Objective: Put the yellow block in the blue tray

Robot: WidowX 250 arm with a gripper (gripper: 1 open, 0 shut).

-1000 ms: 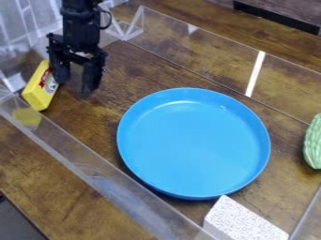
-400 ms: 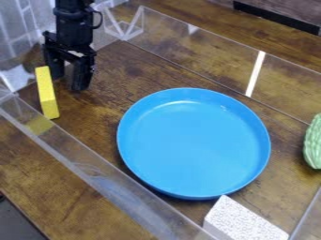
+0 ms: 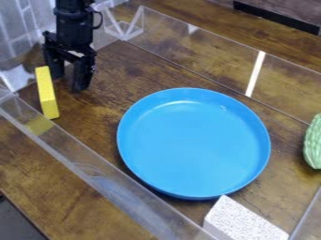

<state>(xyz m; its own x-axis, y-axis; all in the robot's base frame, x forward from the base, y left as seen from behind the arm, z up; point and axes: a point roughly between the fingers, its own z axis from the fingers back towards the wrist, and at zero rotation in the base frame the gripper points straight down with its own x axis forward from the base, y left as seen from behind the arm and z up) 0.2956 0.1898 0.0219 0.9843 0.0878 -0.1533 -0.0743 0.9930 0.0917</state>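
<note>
The yellow block (image 3: 45,90) stands on edge on the wooden table at the far left, close to the clear plastic wall. My black gripper (image 3: 71,73) hangs just right of it, fingers pointing down and open, with nothing between them. I cannot tell whether a finger touches the block. The blue tray (image 3: 194,142), a large round shallow dish, lies empty in the middle of the table, well to the right of the gripper.
A clear plastic barrier (image 3: 88,164) runs along the front and left sides. A speckled white-grey pad (image 3: 242,219) sits at the front edge, and a green object (image 3: 313,141) shows at the right edge. A white strip (image 3: 256,73) lies behind the dish.
A second ago the block lay tilted with its red mark showing; now it stands upright on edge. The gripper has shifted slightly left and back. Nothing differs over the last half second.
</note>
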